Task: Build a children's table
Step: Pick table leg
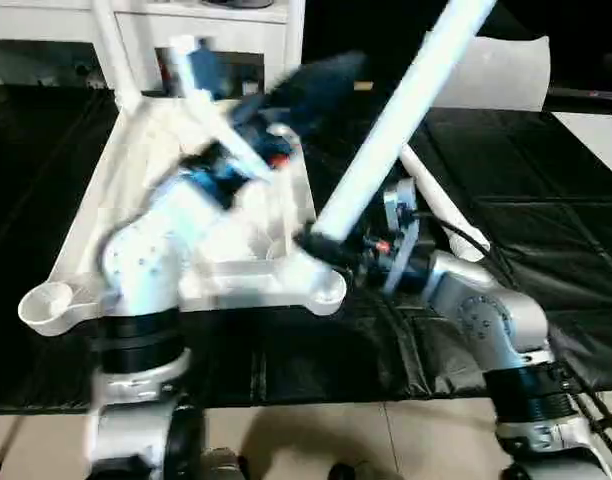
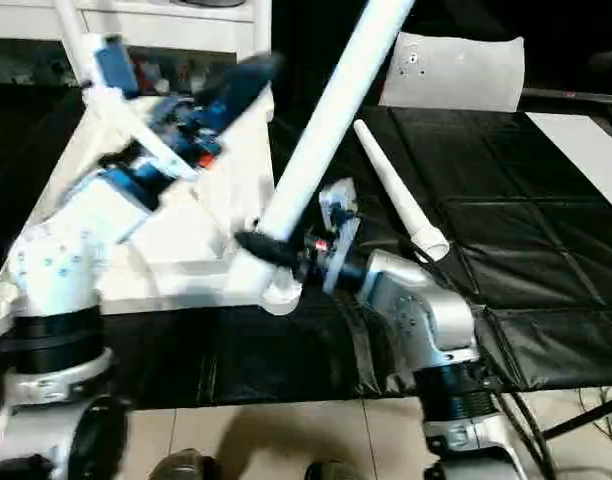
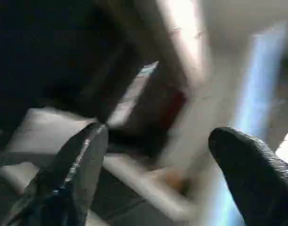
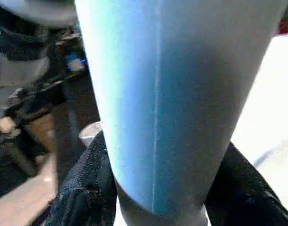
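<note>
Nearest to the camera, the 2 silver forearms are seen rising from the lower edge of the head views. On the right side, the right gripper [image 1: 331, 245] is closed around the lower part of a long white leg [image 1: 396, 125]. In the right wrist view this leg [image 4: 177, 103] is seen between the 2 black fingers [image 4: 87, 188], and both of them are pressed on its sides. The leg is tilted, with its top leaning away to the right and its lower end held above the near right corner socket [image 1: 321, 280] of the tabletop [image 1: 136, 160].

The white tabletop is lying upside down on the black mat [image 1: 526, 220], with its rimmed underside turned up. Its near left corner socket [image 1: 46, 300] is just beside the left forearm. Another leg [image 1: 111, 50] is standing upright at the far left corner.

The left gripper [image 1: 306, 85] is held above the far part of the tabletop, apart from the leg gripped by the right one. It is blurred in the head views. In the left wrist view its 2 fingers [image 3: 78, 165] are spread wide apart and nothing is held between them.

A third leg [image 2: 396, 195] is lying flat on the mat, beyond the right gripper and to its right, not touched by any gripper.
</note>
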Robot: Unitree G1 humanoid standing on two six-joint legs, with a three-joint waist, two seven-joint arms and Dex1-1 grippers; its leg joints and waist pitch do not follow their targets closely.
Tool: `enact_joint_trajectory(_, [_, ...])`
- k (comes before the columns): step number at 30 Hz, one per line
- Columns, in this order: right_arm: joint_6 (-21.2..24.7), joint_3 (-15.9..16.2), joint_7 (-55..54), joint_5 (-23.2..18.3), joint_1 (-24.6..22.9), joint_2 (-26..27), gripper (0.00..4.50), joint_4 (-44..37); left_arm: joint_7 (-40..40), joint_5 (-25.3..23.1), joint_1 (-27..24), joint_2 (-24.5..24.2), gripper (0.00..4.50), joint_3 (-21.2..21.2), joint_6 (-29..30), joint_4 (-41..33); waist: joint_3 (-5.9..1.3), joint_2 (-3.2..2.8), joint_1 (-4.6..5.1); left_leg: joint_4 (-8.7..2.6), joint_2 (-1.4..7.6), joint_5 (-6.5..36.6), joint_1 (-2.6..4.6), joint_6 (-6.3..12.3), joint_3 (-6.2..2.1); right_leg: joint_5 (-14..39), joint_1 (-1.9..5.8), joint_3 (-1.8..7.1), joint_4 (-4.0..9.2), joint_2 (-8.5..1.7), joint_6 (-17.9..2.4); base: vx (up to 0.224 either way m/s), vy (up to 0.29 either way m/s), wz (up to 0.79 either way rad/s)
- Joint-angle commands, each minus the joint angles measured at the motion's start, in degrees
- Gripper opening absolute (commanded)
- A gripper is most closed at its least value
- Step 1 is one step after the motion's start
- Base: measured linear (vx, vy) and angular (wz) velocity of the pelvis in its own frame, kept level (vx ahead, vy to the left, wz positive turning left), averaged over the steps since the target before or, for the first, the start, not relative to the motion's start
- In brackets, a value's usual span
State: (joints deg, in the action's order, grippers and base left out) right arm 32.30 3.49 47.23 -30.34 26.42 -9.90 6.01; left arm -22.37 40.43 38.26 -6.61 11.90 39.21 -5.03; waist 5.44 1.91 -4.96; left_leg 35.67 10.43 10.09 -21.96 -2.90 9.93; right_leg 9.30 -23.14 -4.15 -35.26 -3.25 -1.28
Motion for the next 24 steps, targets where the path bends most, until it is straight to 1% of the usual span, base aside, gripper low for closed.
enact_joint_trajectory(1, [-2.16,-0.9,-1.42,1.32,-0.97,0.22,1.93,-0.82,1.36,-6.0,-1.5,-2.17,4.29,-3.56,-0.94,1.42,-5.43,-0.59,0.16,-4.39,2.58,10.56,1.24,-1.24,-1.14,19.97,2.78,2.94,4.76,-4.62,-5.28,0.0,0.0,0.0])
enact_joint_trajectory(2, [-2.97,-0.75,-2.13,1.81,-1.33,0.65,1.93,-1.43,1.54,-9.75,-2.61,-4.52,4.41,-6.85,-1.89,1.77,-5.46,-0.61,0.2,-4.4,2.55,10.51,1.2,-1.31,-1.14,19.99,2.89,2.91,4.71,-4.68,-5.4,0.0,0.0,0.0])
enact_joint_trajectory(3, [-2.97,-0.75,-2.13,1.81,-1.33,0.65,1.93,-1.43,1.54,-9.75,-2.61,-4.52,4.47,-6.85,-1.89,1.77,-5.51,-0.83,0.11,-4.46,2.73,10.75,1.38,-1.37,-1.19,19.77,2.66,2.99,4.74,-4.65,-5.36,0.0,0.0,0.0])
enact_joint_trajectory(4, [-4.4,0.83,-2.98,3.72,-1.99,0.5,1.93,-2.06,-0.28,-12.88,-3.92,-6.85,4.5,-11.76,-2.74,1.05,-5.58,-1.18,-0.1,-4.54,2.82,10.96,1.53,-1.6,-1.32,19.13,2.58,2.9,4.67,-4.74,-6.05,0.0,0.0,0.0])
enact_joint_trajectory(5, [-4.47,0.92,-3.02,3.83,-2.01,0.48,1.93,-2.06,-0.38,-12.92,-3.93,-6.86,4.5,-11.9,-2.75,1.0,-5.56,-1.3,-0.01,-4.62,2.92,11.32,1.47,-1.8,-1.35,18.68,2.54,2.9,4.65,-4.73,-6.31,0.0,0.0,0.0])
enact_joint_trajectory(6, [-5.53,2.13,-3.52,5.42,-2.32,0.17,1.93,-1.89,-2.24,-13.19,-4.04,-6.93,4.5,-13.75,-2.94,0.1,-5.59,-1.19,0.06,-4.67,2.9,11.66,1.48,-2.21,-1.32,17.94,2.61,2.9,4.48,-4.71,-6.81,0.0,0.0,0.0])
enact_joint_trajectory(7, [-5.66,2.25,-3.57,5.59,-2.34,0.14,1.93,-1.86,-2.48,-13.18,-4.04,-6.92,4.5,-13.92,-2.97,0.0,-5.58,-1.24,0.03,-4.63,2.86,11.59,1.45,-2.34,-1.3,17.46,2.62,2.92,4.43,-4.76,-7.21,0.0,0.0,0.0])
enact_joint_trajectory(8, [-6.09,2.67,-4.12,6.45,-2.49,0.09,1.93,-1.54,-4.0,-13.01,-3.88,-6.86,4.5,-14.69,-3.04,-0.55,-5.57,-1.41,0.06,-4.63,2.81,11.92,1.44,-2.5,-1.25,16.65,2.67,2.99,4.33,-4.78,-8.07,0.0,0.0,0.0])
enact_joint_trajectory(10, [-6.54,2.95,-4.34,7.12,-2.56,-0.1,1.93,-1.32,-5.54,-11.86,-3.94,-6.66,4.5,-14.76,-3.01,-1.34,-5.54,-1.15,0.14,-4.58,2.67,11.96,1.13,-2.45,-1.21,15.99,3.0,3.05,4.29,-4.93,-8.81,0.0,0.0,0.0])
enact_joint_trajectory(11, [-6.86,3.03,-4.42,7.39,-2.66,-0.16,1.93,-1.2,-6.64,-10.89,-4.08,-6.58,4.5,-14.64,-2.88,-1.92,-5.53,-1.29,0.22,-4.58,2.66,12.04,1.11,-2.38,-1.19,15.94,3.04,3.08,4.22,-4.92,-8.93,0.0,0.0,0.0])
enact_joint_trajectory(12, [-6.98,3.01,-4.54,7.49,-2.75,-0.15,1.93,-1.21,-7.42,-10.32,-4.23,-6.68,4.5,-14.58,-2.83,-2.29,-5.43,-1.19,0.28,-4.5,2.59,12.66,1.24,-2.18,-1.12,16.82,2.89,3.08,4.45,-4.87,-8.85,0.0,0.0,0.0])
enact_joint_trajectory(14, [-7.04,2.95,-4.67,7.64,-2.85,-0.1,1.92,-1.31,-7.95,-10.12,-4.39,-6.85,4.5,-14.68,-2.97,-2.52,-5.39,-1.18,0.38,-4.49,2.48,13.12,1.13,-1.98,-1.11,18.69,2.99,3.05,4.63,-4.86,-8.41,0.0,0.0,0.0])
enact_joint_trajectory(15, [-7.04,2.8,-4.86,7.77,-3.0,-0.13,1.92,-1.39,-9.07,-9.7,-4.75,-7.34,4.5,-14.87,-3.01,-3.14,-5.37,-1.28,0.48,-4.5,2.52,13.42,1.2,-2.01,-1.17,19.7,2.9,3.0,4.74,-4.88,-8.17,0.0,0.0,0.0])
enact_joint_trajectory(17, [-7.2,2.67,-5.21,7.99,-3.24,-0.19,1.92,-1.46,-9.72,-9.27,-5.15,-7.8,4.5,-14.97,-3.03,-3.69,-5.35,-1.3,0.64,-4.48,2.52,14.14,1.34,-2.05,-1.17,20.74,2.74,2.95,4.87,-4.75,-7.92,0.0,0.0,0.0])
enact_joint_trajectory(18, [-7.36,2.57,-5.84,8.35,-3.53,-0.23,1.92,-1.5,-9.04,-9.52,-5.41,-8.03,4.5,-14.66,-3.21,-3.71,-5.27,-1.38,0.74,-4.58,2.58,14.49,1.33,-2.17,-1.23,20.98,2.68,2.92,4.91,-4.67,-7.77,0.0,0.0,0.0])
enact_joint_trajectory(19, [-7.55,2.6,-6.09,8.53,-3.65,-0.23,1.91,-1.47,-8.87,-9.91,-5.48,-8.02,4.5,-14.51,-3.36,-3.6,-5.29,-1.34,0.81,-4.56,2.58,14.56,1.31,-2.24,-1.24,21.03,2.7,2.91,4.92,-4.69,-7.73,0.0,0.0,0.0])
enact_joint_trajectory(20, [-7.8,2.55,-6.51,8.76,-3.86,-0.16,1.91,-1.54,-8.33,-10.36,-5.69,-7.98,4.5,-14.16,-3.42,-3.41,-5.38,-1.65,0.81,-4.54,2.6,14.53,1.4,-2.32,-1.29,20.62,2.68,2.92,4.86,-4.7,-7.89,0.0,0.0,0.0])
enact_joint_trajectory(22, [-8.15,1.82,-9.75,9.82,-4.42,0.4,1.91,-1.82,-5.35,-12.55,-6.68,-7.61,4.5,-12.7,-4.29,-2.71,-5.31,-1.65,1.06,-4.59,2.55,14.92,1.31,-2.45,-1.3,20.24,2.65,2.88,4.86,-4.54,-7.9,0.0,0.0,0.0])
enact_joint_trajectory(23, [-7.99,1.24,-11.78,10.23,-4.81,0.87,1.91,-2.2,-3.87,-13.44,-7.45,-7.49,4.5,-12.02,-4.82,-2.69,-5.34,-1.8,1.11,-4.58,2.49,15.12,1.36,-2.5,-1.3,20.42,2.67,2.87,4.88,-4.5,-7.8,0.0,0.0,0.0])
enact_joint_trajectory(24, [-7.22,-0.06,-16.76,11.33,-5.84,1.83,1.91,-3.63,-0.31,-16.44,-9.66,-8.14,4.5,-11.31,-5.9,-2.76,-5.31,-1.73,1.36,-4.62,2.51,15.16,1.24,-2.6,-1.31,20.31,2.64,2.9,4.97,-4.46,-7.61,0.0,0.0,0.0])
